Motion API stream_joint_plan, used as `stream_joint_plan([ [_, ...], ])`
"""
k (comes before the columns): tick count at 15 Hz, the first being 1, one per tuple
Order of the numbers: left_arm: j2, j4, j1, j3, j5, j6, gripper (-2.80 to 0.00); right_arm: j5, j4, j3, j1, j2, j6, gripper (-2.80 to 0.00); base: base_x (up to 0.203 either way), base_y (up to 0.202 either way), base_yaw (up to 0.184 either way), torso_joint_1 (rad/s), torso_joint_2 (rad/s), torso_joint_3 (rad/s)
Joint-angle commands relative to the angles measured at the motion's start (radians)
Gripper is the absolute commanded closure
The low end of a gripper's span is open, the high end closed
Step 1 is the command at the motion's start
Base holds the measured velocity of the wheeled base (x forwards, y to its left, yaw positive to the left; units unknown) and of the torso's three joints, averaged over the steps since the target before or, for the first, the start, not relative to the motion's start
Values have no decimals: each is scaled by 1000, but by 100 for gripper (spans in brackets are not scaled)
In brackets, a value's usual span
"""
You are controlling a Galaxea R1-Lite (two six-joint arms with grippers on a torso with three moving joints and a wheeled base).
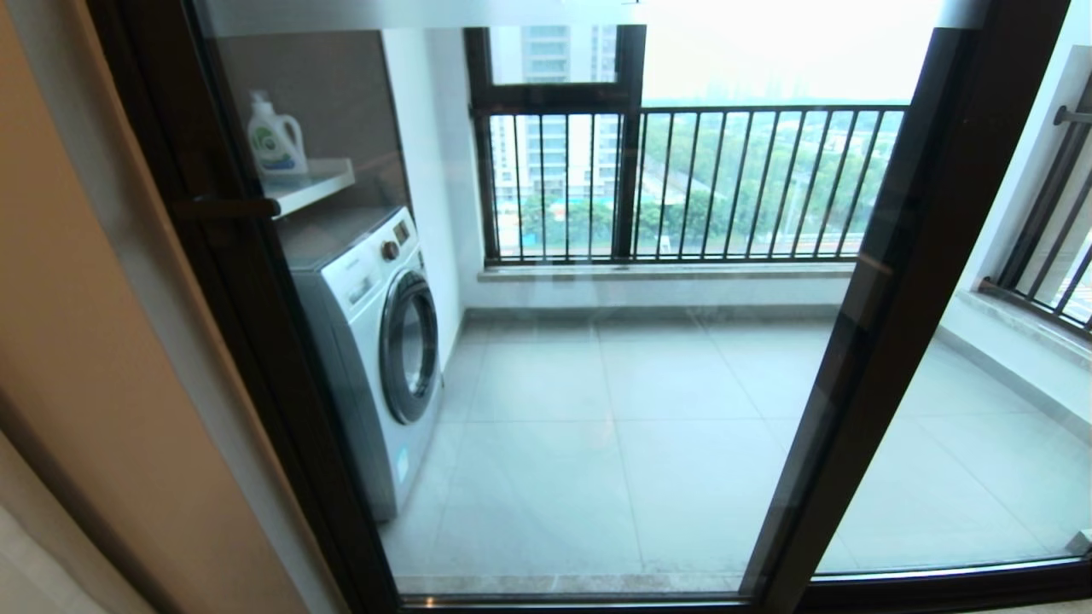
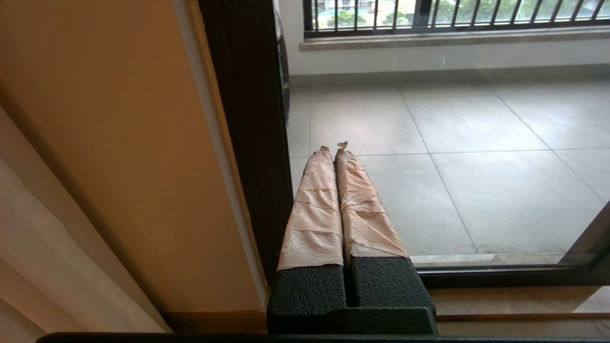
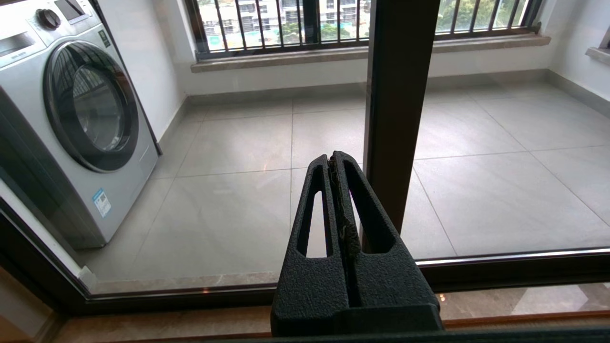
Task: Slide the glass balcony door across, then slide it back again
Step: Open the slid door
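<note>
Door point(image 1: 546, 341) closed against left jamb, handle point(image 1: 223, 207) on left upright; left gripper point(image 2: 333, 147) and right gripper point(image 3: 333, 159) both pressed together, off the glass; risk: fingers slipping off short handle mid-slide.

Object: glass balcony door point(image 1: 597, 358), a tall clear pane in a slim dark brown-black metal frame.
Top band: a frosted strip point(image 1: 409, 13) runs across the upper edge of the pane.
Handle: a short dark bar point(image 1: 223, 207) projects from the left upright point(image 1: 247, 281).
Right upright: a dark post point(image 1: 887, 281) that overlaps a second pane further right.
Bottom rail: dark, seated in the floor track point(image 1: 580, 597) at the near edge.
Position: upright; the left upright stands against the wall jamb on the left, so the pane covers the opening.
Transparency: the tiled balcony floor shows through the glass undistorted.
</note>
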Motion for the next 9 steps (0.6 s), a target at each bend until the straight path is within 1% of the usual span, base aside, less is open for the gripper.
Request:
stream_joint_plan([
  [1,2,0,0,0,0,0,0,-1,-1,12,0,2,1,0,0,0,0,0,0,0],
  [9,2,0,0,0,0,0,0,-3,-2,12,0,0,5,0,0,0,0,0,0,0],
])
